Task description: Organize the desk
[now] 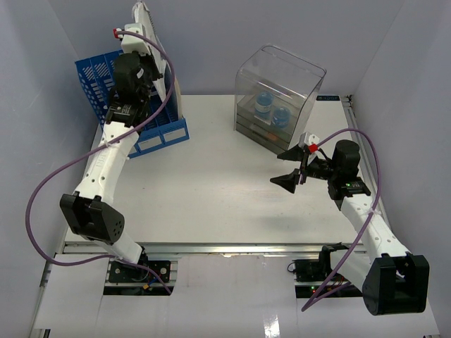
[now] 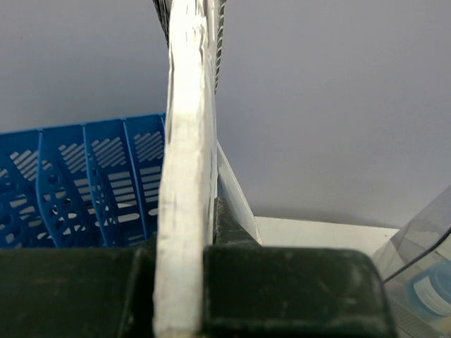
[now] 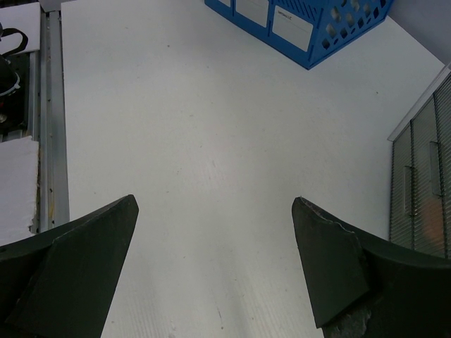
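The desk is a wide white tabletop with an aluminium rail along its front. At the back left my left gripper is shut on a thin white flat thing, held upright on edge above the right end of the blue file rack. In the left wrist view its white edge runs up between the dark pads, with the rack behind. My right gripper hovers open over the right side of the desk, nothing between its fingers.
A clear plastic drawer box with blue round items inside stands at the back right; its front shows at the right wrist view's edge. The rack's labelled end is far ahead of the right gripper. Grey walls enclose the desk.
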Controlling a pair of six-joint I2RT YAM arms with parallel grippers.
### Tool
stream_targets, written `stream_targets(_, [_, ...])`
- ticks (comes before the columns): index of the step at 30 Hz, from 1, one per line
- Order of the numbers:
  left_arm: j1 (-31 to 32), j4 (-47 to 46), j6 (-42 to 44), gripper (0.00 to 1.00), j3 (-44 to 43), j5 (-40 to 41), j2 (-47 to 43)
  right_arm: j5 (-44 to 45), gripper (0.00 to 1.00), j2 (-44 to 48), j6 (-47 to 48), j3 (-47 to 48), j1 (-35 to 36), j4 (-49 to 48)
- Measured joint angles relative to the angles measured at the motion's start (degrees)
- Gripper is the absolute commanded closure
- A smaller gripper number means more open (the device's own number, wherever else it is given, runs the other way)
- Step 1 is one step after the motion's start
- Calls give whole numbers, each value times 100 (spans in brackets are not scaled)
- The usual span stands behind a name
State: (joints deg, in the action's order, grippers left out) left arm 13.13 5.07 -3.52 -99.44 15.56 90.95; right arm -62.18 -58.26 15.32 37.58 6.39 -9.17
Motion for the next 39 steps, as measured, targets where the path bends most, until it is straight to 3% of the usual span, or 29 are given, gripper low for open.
stream_targets(17, [-97, -393, 706, 100, -375, 423, -64, -57, 4, -2, -30, 0, -23, -6])
stream_targets(39, [-369, -372, 356, 100, -458, 417, 697, -113, 4, -8, -73, 0, -124, -41])
